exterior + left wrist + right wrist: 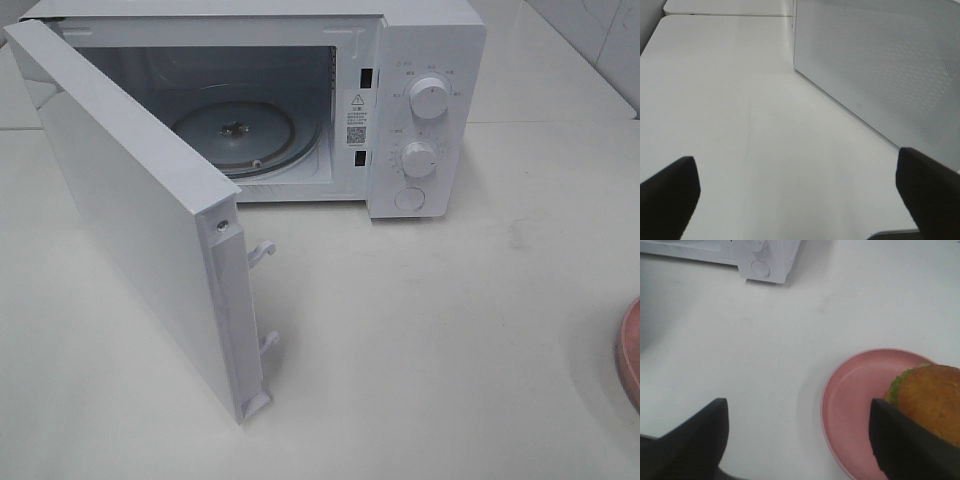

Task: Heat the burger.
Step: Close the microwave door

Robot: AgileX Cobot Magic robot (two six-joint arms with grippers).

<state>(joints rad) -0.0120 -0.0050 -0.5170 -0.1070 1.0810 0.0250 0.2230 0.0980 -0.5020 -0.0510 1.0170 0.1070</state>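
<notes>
The burger [932, 395], with a golden-brown bun and green lettuce at its edge, sits on a pink plate [852, 405] in the right wrist view. My right gripper [797, 440] is open above the table, its right finger over the near side of the burger and plate. In the exterior high view only the plate's rim [630, 350] shows at the right edge; the burger is out of view there. The white microwave [420, 110] stands at the back with its door [140, 210] swung wide open and its glass turntable [245, 135] bare. My left gripper [800, 195] is open and empty beside the door's outer face [880, 65].
The white table [420, 330] carries the microwave and plate. The open door juts toward the front left. Two dials [430, 98] and a round button [410, 199] sit on the microwave's right panel. A tiled wall shows at the back right.
</notes>
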